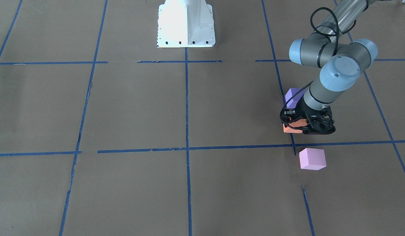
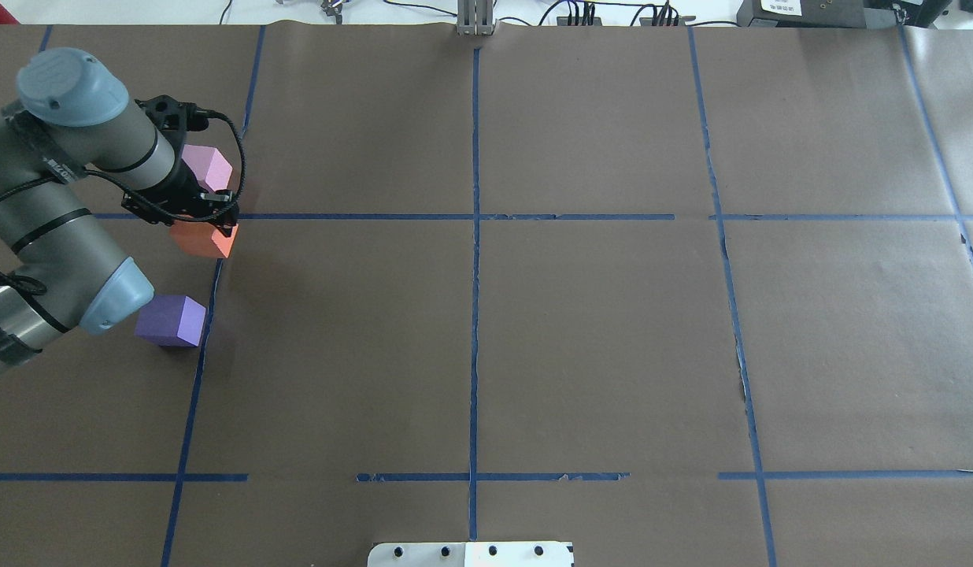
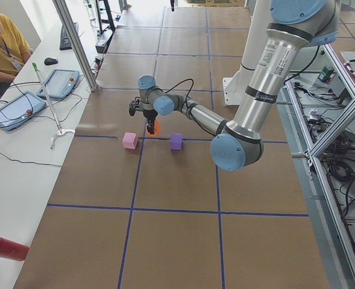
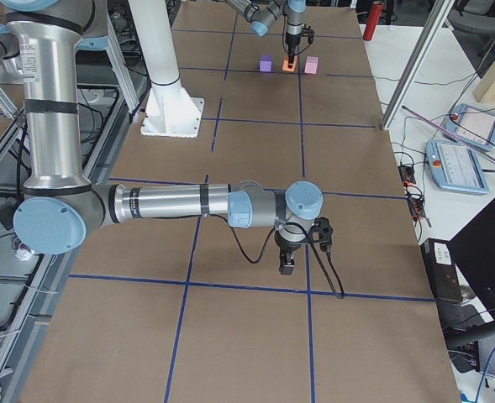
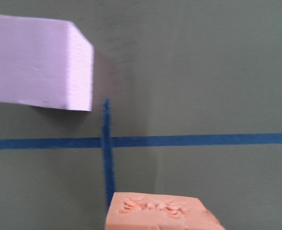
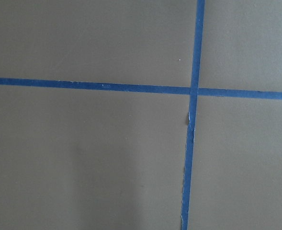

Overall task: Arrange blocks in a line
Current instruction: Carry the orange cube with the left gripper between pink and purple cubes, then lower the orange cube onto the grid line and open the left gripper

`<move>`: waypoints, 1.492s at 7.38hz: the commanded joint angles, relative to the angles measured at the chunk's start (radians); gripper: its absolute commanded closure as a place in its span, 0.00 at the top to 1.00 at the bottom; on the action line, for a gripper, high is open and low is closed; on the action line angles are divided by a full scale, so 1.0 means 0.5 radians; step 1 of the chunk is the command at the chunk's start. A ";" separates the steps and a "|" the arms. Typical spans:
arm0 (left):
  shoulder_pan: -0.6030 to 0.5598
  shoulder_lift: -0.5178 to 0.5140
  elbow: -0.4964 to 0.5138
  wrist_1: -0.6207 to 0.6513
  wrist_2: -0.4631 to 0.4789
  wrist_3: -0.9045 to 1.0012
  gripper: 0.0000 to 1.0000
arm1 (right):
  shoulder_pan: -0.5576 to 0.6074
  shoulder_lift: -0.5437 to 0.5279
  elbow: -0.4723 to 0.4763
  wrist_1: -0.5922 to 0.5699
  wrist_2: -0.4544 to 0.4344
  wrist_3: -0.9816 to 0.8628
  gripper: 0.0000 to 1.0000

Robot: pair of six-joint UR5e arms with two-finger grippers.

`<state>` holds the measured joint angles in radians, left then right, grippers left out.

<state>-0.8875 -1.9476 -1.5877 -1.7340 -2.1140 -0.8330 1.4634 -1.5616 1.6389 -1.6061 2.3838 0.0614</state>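
The orange block [image 2: 199, 242] is held above the brown paper at the table's far left, between the violet-purple block [image 2: 172, 320] and the light pink block [image 2: 211, 167]; the three are roughly in a row. My left gripper [image 2: 211, 224] is down over the orange block [image 1: 289, 128] with its fingers at the block's sides, shut on it. The left wrist view shows the orange block [image 5: 160, 215] at the bottom and the pink block [image 5: 35, 67] at upper left. My right gripper [image 4: 287, 267] shows only in the exterior right view, above bare paper; I cannot tell whether it is open or shut.
Blue tape lines [image 2: 475, 315] divide the paper into squares. The robot's white base [image 1: 186, 24] stands at the table's middle edge. An operator [image 3: 2, 42], tablets and a red cylinder [image 3: 5, 248] are on the side bench.
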 commanded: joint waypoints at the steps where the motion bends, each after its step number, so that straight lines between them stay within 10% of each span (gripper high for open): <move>1: -0.017 0.033 0.076 -0.005 -0.006 0.016 0.16 | 0.000 0.000 -0.001 0.000 0.000 0.000 1.00; 3: -0.017 0.023 0.135 -0.060 -0.003 0.012 0.21 | 0.000 0.000 -0.001 0.000 0.000 0.000 1.00; 6: -0.017 0.054 0.147 -0.079 -0.003 0.015 0.99 | 0.000 0.000 -0.001 0.000 0.000 0.000 1.00; 11: -0.356 0.133 -0.119 -0.030 -0.150 0.077 0.99 | 0.000 0.000 -0.001 0.000 0.000 0.000 1.00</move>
<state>-1.0033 -1.9060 -1.6076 -1.7550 -2.1814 -0.8057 1.4634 -1.5616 1.6387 -1.6061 2.3838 0.0614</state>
